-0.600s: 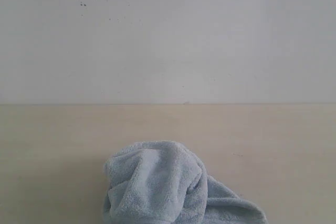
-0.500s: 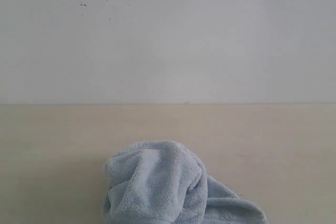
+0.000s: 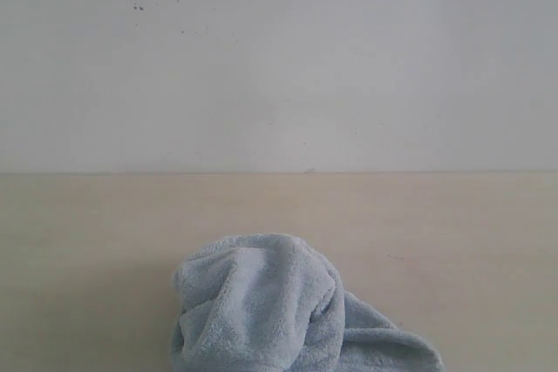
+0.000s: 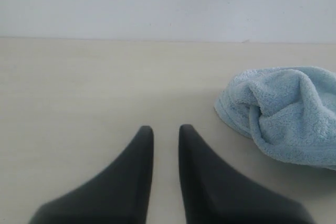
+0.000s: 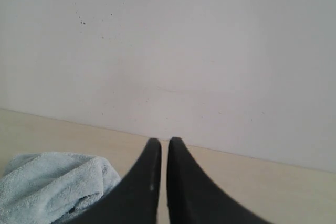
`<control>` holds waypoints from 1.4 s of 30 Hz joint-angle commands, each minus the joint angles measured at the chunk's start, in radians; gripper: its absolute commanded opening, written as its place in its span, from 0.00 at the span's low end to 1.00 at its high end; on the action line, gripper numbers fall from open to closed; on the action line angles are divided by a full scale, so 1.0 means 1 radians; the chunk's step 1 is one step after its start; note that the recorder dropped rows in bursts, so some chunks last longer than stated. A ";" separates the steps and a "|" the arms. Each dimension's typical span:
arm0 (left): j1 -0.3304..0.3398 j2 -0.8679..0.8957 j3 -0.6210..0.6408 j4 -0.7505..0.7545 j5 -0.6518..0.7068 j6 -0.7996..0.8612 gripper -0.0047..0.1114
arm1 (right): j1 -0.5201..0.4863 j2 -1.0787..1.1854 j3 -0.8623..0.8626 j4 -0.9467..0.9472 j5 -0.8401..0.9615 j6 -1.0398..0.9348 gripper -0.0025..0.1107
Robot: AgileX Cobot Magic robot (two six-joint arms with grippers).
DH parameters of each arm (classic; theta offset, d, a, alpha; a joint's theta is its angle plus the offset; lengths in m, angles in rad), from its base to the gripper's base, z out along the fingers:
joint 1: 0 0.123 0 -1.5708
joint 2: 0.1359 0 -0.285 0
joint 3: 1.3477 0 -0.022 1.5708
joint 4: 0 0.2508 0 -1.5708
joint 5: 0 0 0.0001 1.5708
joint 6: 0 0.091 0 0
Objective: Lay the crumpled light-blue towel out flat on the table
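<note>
Grip state: left end effector (image 4: 165,129) narrowly parted, empty, well above the desk (image 4: 79,87). Right end effector (image 5: 164,141) closed, empty. Towel (image 4: 283,111) lies bunched between them, untouched. Risk: hems seem buried, so pinching a fold would drag the lump, not unfold it.

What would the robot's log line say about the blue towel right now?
towel: crumpled heap on table | left gripper: jaws slightly apart, empty | right gripper: shut, empty | spreading: not started
</note>
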 commanded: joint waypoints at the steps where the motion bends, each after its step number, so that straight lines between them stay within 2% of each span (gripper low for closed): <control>1: -0.004 -0.004 0.003 0.001 -0.014 0.007 0.19 | -0.006 -0.005 -0.001 0.001 -0.014 0.021 0.07; 3: -0.004 -0.004 0.003 -0.001 -0.029 0.007 0.19 | -0.006 -0.005 -0.001 0.051 -0.071 0.093 0.07; 7: -0.004 -0.004 0.003 -0.319 -0.145 -0.084 0.19 | -0.006 -0.005 -0.001 0.162 -0.203 0.165 0.07; 11: -0.004 -0.004 0.003 -0.517 -0.168 -0.086 0.19 | -0.006 -0.005 -0.001 0.242 -0.251 0.200 0.07; 15: -0.006 -0.004 0.003 -0.536 -0.147 -0.086 0.19 | -0.006 -0.005 -0.001 0.252 -0.234 0.221 0.07; 17: -0.006 -0.004 0.003 -0.578 -0.115 -0.086 0.19 | -0.006 -0.005 -0.001 0.252 -0.201 0.306 0.07; 18: -0.006 -0.004 0.003 -0.600 -0.082 -0.058 0.19 | -0.006 -0.004 -0.001 0.240 -0.153 0.409 0.07; 21: -0.006 -0.004 -0.038 -0.617 0.014 0.026 0.19 | -0.006 0.129 -0.001 0.111 -0.193 0.424 0.07; 24: -0.006 0.009 -0.054 -0.698 0.029 0.139 0.19 | -0.006 0.337 -0.100 0.035 -0.240 0.351 0.07; 27: -0.006 0.057 -0.054 -0.710 0.029 0.158 0.19 | -0.006 0.428 -0.163 0.035 -0.240 0.252 0.07; 42: -0.006 0.083 -0.054 -0.710 0.003 0.244 0.19 | -0.006 0.436 -0.172 -0.021 -0.368 0.194 0.07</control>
